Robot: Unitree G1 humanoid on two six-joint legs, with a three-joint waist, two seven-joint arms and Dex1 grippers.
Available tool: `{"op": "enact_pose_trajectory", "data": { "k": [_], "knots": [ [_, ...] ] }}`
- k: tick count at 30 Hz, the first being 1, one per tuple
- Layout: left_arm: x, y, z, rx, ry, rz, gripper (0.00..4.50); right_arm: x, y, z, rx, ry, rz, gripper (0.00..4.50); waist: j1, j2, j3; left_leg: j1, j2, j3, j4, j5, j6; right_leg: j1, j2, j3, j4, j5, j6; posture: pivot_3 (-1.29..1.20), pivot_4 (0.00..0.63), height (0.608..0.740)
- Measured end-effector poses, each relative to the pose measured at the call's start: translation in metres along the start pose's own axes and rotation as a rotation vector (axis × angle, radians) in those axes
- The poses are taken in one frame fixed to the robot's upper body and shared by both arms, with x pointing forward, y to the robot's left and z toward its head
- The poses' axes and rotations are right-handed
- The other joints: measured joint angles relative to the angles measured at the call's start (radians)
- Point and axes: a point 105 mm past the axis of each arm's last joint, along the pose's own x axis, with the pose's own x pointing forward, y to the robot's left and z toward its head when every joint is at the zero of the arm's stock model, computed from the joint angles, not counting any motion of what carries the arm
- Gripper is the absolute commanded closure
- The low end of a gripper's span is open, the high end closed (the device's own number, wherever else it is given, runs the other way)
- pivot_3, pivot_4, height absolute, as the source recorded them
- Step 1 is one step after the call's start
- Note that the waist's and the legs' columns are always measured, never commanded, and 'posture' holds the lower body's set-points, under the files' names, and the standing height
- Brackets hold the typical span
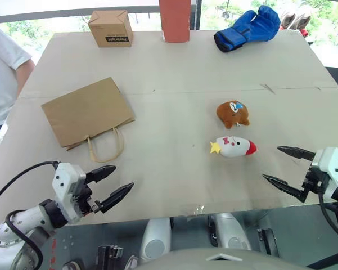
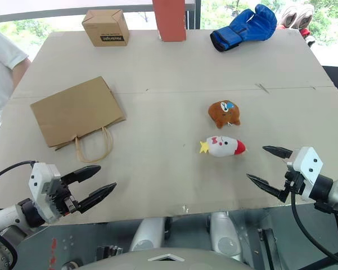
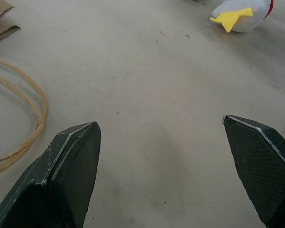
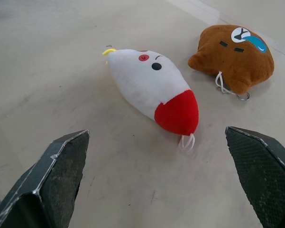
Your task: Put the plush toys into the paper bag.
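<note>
Two plush toys lie on the table's right half: a rounded brown one (image 1: pixel 233 113) with a white face and blue mark, and nearer me a white oblong one (image 1: pixel 233 147) with a red tip and yellow star end. The brown paper bag (image 1: pixel 87 111) lies flat at the left, its loop handles (image 1: pixel 105 145) pointing toward me. My left gripper (image 1: pixel 114 184) is open near the front edge, just in front of the handles. My right gripper (image 1: pixel 281 165) is open at the right front, a short way from the white toy's red tip (image 4: pixel 177 113). Neither holds anything.
A small cardboard box (image 1: pixel 111 28), a red upright block (image 1: pixel 175 20) and a blue padded glove (image 1: pixel 248 28) stand along the far edge. A person in a white shirt (image 1: pixel 3 67) is at the table's left side. A seam (image 1: pixel 213 90) crosses the tabletop.
</note>
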Motion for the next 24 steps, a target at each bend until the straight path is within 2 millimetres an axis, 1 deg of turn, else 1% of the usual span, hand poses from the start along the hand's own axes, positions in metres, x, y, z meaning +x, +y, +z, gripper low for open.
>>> {"op": "enact_pose_trajectory", "data": {
  "k": [2, 3, 4, 5, 7, 8, 10, 12, 14, 18, 19, 21, 22, 24],
  "knots": [
    [0.0, 0.0, 0.0, 0.001, 0.0, 0.0, 0.06, 0.0, 0.0, 0.0, 0.0, -0.001, -0.001, 0.02, 0.0, 0.0, 0.0, 0.0, 0.0, 0.0, 0.0, 0.001, 0.004, 0.0, 0.0, 0.0, 0.0, 0.0, 0.0, 0.0, 0.15, 0.74],
    [0.001, 0.003, 0.003, 0.012, -0.014, 0.01, 0.06, 0.003, -0.001, 0.003, -0.002, -0.022, -0.012, 0.02, 0.001, 0.0, 0.0, 0.0, 0.0, 0.0, 0.0, 0.001, 0.005, 0.0, 0.001, -0.001, 0.0, 0.0, 0.0, 0.0, 0.15, 0.74],
    [0.005, 0.015, 0.007, 0.026, -0.047, 0.056, 0.06, 0.016, 0.0, 0.016, -0.014, -0.104, -0.017, 0.02, 0.0, 0.0, 0.0, 0.001, 0.001, -0.001, 0.0, 0.001, 0.005, -0.001, 0.003, -0.002, 0.001, 0.0, 0.0, 0.0, 0.15, 0.74],
    [0.006, 0.022, 0.012, 0.043, -0.064, 0.081, 0.06, 0.024, 0.005, 0.026, -0.025, -0.151, 0.006, 0.02, 0.0, 0.0, 0.0, 0.0, 0.001, -0.003, 0.0, 0.001, 0.005, -0.002, 0.004, -0.002, 0.002, 0.0, 0.001, 0.0, 0.15, 0.74],
    [0.007, 0.031, 0.017, 0.081, -0.086, 0.119, 0.06, 0.036, 0.017, 0.041, -0.057, -0.211, 0.057, 0.02, -0.001, 0.0, -0.001, 0.0, 0.001, -0.004, 0.0, 0.001, 0.005, -0.001, 0.005, -0.002, 0.002, -0.001, 0.002, 0.0, 0.15, 0.74],
    [0.004, 0.036, 0.016, 0.085, -0.085, 0.139, 0.06, 0.04, 0.02, 0.045, -0.065, -0.227, 0.07, 0.02, -0.001, -0.001, -0.001, 0.0, 0.001, -0.003, 0.0, 0.001, 0.005, -0.001, 0.005, -0.001, 0.002, 0.0, 0.0, 0.0, 0.15, 0.74],
    [-0.003, 0.046, 0.013, 0.097, -0.078, 0.186, 0.06, 0.046, 0.026, 0.049, -0.065, -0.244, 0.095, 0.02, 0.0, -0.002, -0.001, 0.0, 0.001, -0.003, 0.0, 0.001, 0.006, -0.001, 0.005, -0.002, 0.001, 0.0, 0.0, 0.0, 0.15, 0.74],
    [-0.015, 0.057, 0.01, 0.152, -0.04, 0.223, 0.06, 0.053, 0.033, 0.054, -0.06, -0.264, 0.136, 0.02, -0.001, -0.004, -0.002, 0.0, 0.001, -0.003, -0.001, 0.001, 0.006, -0.002, 0.005, -0.002, 0.001, 0.0, 0.0, 0.0, 0.15, 0.74],
    [-0.035, 0.071, 0.009, 0.291, 0.024, 0.252, 0.06, 0.059, 0.043, 0.063, -0.071, -0.298, 0.192, 0.02, -0.001, -0.003, -0.002, 0.0, 0.001, -0.003, -0.001, 0.001, 0.006, -0.002, 0.004, -0.002, 0.001, 0.0, 0.0, 0.0, 0.15, 0.74],
    [-0.058, 0.09, 0.006, 0.517, 0.142, 0.261, 0.06, 0.063, 0.045, 0.066, -0.068, -0.321, 0.2, 0.02, 0.004, -0.004, -0.003, 0.0, 0.001, 0.002, -0.001, -0.002, 0.002, -0.002, -0.001, -0.002, 0.001, 0.0, -0.001, 0.0, 0.15, 0.74],
    [-0.059, 0.092, 0.006, 0.55, 0.149, 0.26, 0.06, 0.064, 0.046, 0.064, -0.067, -0.317, 0.201, 0.02, 0.004, -0.005, -0.003, 0.0, 0.001, 0.006, -0.001, -0.002, 0.002, -0.002, -0.003, -0.002, 0.0, 0.0, -0.001, 0.0, 0.15, 0.74],
    [-0.053, 0.095, 0.006, 0.629, 0.151, 0.238, 0.06, 0.066, 0.047, 0.061, -0.052, -0.322, 0.201, 0.02, 0.005, -0.007, -0.004, -0.001, 0.001, 0.01, -0.001, -0.002, 0.002, -0.002, -0.006, -0.002, 0.0, 0.0, -0.001, 0.0, 0.15, 0.74],
    [-0.051, 0.095, 0.006, 0.64, 0.15, 0.231, 0.06, 0.067, 0.047, 0.061, -0.051, -0.326, 0.2, 0.02, 0.004, -0.007, -0.004, -0.001, 0.001, 0.011, -0.001, -0.002, 0.003, -0.001, -0.007, -0.002, 0.0, 0.001, -0.001, 0.0, 0.15, 0.74],
    [-0.042, 0.095, 0.006, 0.695, 0.151, 0.203, 0.06, 0.066, 0.046, 0.061, -0.045, -0.333, 0.195, 0.02, 0.003, -0.009, -0.006, -0.001, 0.001, 0.011, -0.001, -0.002, 0.004, -0.001, -0.007, -0.003, 0.0, 0.001, -0.001, 0.0, 0.15, 0.74]
  ]
}}
